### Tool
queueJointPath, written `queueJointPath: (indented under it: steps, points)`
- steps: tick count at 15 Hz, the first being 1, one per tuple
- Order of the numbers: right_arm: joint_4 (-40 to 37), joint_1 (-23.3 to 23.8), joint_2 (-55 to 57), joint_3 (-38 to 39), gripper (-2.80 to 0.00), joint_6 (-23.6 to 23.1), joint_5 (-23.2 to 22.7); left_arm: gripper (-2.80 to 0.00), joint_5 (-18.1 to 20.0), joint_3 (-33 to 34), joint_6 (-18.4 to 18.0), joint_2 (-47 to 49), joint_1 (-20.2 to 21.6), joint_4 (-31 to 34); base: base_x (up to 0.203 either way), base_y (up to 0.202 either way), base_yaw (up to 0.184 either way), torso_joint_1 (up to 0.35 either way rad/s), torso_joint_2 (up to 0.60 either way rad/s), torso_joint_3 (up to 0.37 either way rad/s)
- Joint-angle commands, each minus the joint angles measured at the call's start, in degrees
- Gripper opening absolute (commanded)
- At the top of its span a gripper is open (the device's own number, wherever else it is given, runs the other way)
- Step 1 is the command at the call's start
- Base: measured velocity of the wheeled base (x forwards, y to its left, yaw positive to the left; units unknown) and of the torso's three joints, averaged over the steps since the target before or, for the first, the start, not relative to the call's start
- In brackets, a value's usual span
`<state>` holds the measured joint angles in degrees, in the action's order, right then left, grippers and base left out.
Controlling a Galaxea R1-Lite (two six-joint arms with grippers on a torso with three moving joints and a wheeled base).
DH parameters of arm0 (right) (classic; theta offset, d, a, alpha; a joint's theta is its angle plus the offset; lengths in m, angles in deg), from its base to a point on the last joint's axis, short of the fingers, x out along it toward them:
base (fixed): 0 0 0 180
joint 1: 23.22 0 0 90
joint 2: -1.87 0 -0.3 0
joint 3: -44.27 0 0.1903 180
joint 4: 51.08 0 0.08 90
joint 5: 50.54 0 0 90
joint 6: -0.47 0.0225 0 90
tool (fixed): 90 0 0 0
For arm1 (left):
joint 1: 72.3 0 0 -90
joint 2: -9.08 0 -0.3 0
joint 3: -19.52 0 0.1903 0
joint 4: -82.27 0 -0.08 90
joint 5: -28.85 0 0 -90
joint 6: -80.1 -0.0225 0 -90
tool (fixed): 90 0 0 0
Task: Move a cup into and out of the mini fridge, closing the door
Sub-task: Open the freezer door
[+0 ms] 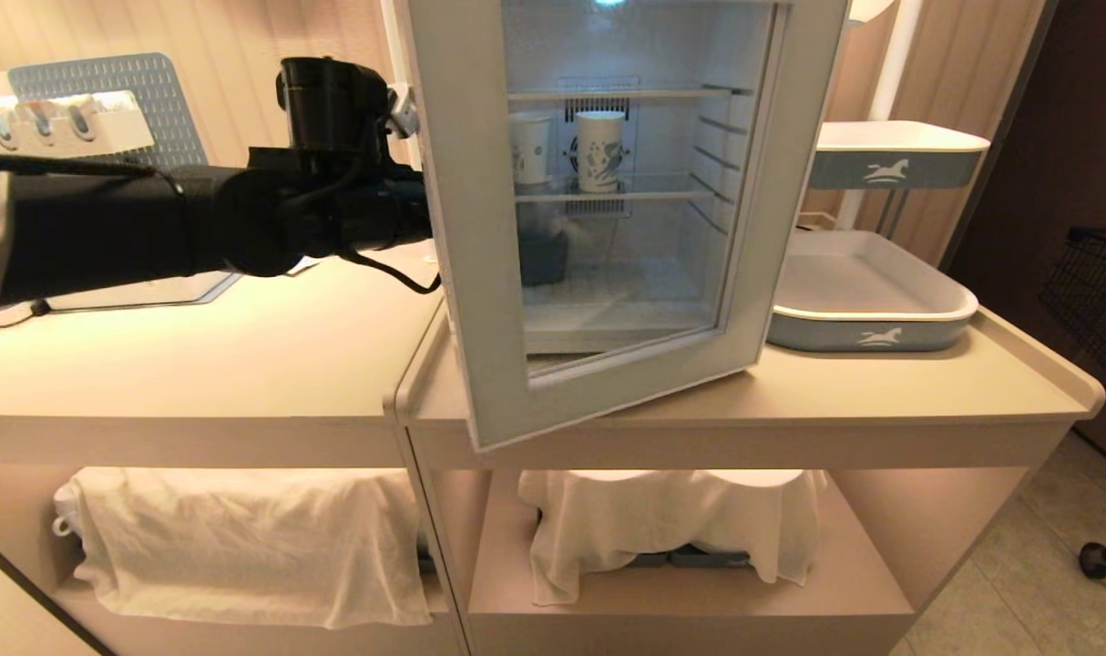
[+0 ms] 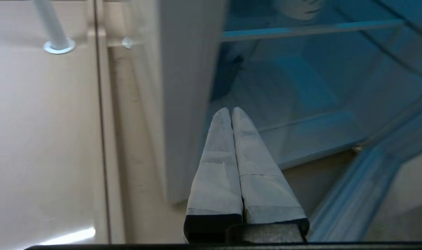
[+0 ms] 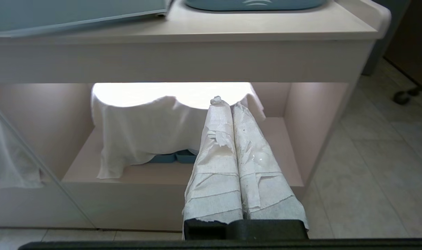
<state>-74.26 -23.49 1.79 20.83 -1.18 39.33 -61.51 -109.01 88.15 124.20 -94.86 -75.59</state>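
Behind the half-open door (image 1: 608,210) of the mini fridge (image 1: 644,273), the left end effector (image 2: 230,110) reaches in pinched shut and empty, apparently to swing the door, while the cup (image 1: 600,150) stands on the middle shelf (image 1: 608,189).

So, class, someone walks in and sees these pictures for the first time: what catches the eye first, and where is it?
The mini fridge in the middle of the counter, lit inside, with its door swung partly open toward the camera. Through the glass, the cup with the blue swirl stands on a shelf beside a plainer white cup. The dark left arm reaches in from the left behind the door, its left end effector shut.
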Motion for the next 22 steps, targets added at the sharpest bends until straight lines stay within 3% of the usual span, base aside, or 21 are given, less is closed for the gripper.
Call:
queueJointPath:
  steps: [1,4,8,13,15,18,20,22]
  points:
    - [0.0,0.0,0.1,0.0,-2.8,0.0,0.0,-2.8,0.3,2.4,1.5,-4.5,-2.4,0.0,0.0,0.0,0.0,0.0,0.0,0.0]
    - [0.0,0.0,0.1,0.0,-2.8,0.0,0.0,-2.8,0.4,6.4,2.9,-9.8,-6.4,-0.2,0.0,0.0,0.0,0.0,0.0,0.0]
    - [0.0,0.0,0.1,0.0,-2.8,0.0,0.0,-2.8,0.4,13.9,6.8,-18.1,-17.0,-0.3,0.0,0.0,0.0,0.0,0.0,0.0]
    - [0.0,0.0,0.1,0.0,-2.8,0.0,0.0,-2.8,-0.1,16.4,10.8,-21.5,-23.2,-0.3,0.0,0.0,0.0,0.0,0.0,0.0]
    - [0.0,0.0,0.1,0.1,-2.8,0.0,0.0,-2.8,-0.1,16.8,10.8,-22.2,-22.6,-0.2,0.0,0.0,0.0,0.0,0.0,0.0]
    - [0.0,0.0,0.1,0.0,-2.8,0.0,0.0,-2.8,0.4,17.9,7.5,-23.4,-16.3,0.4,0.0,0.0,0.0,0.0,0.0,0.0]
    - [0.0,0.0,0.1,0.0,-2.8,0.0,0.0,-2.8,2.7,19.8,2.6,-25.6,-8.6,4.8,0.0,0.0,0.0,0.0,0.0,0.0]
    - [0.0,0.0,0.1,0.0,-2.8,0.0,0.0,-2.8,8.3,22.4,-2.8,-29.0,1.2,10.6,0.0,0.0,0.0,0.0,0.0,0.0]
